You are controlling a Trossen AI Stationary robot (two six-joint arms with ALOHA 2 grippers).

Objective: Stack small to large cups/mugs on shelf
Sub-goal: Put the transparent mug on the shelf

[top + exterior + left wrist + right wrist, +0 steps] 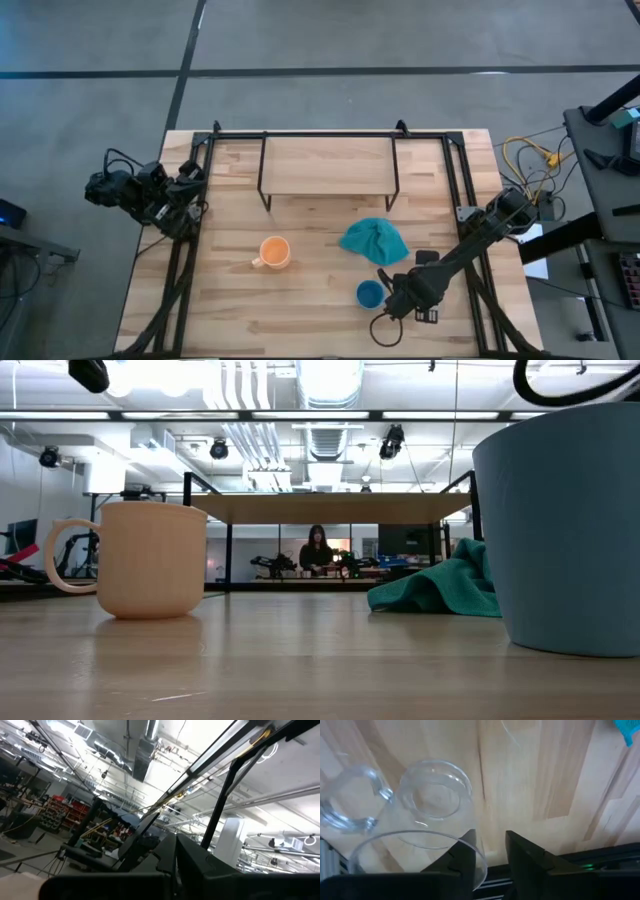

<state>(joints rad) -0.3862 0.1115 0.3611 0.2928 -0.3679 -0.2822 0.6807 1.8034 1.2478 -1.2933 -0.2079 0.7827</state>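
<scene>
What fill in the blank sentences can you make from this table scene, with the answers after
The orange mug stands on the ____, not on the shelf.
The teal cloth lies between the shelf and the ____ cup.
The right pincer has one finger inside the rim of the clear ____ cup.
The left pincer waits at the table's ____ edge.

Missing words: table; blue; glass; left

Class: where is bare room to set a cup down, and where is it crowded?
Free: the shelf top; the table left of the orange mug. Crowded: teal cloth, blue cup and right gripper bunch together. Left gripper waits at the table's left edge.
</scene>
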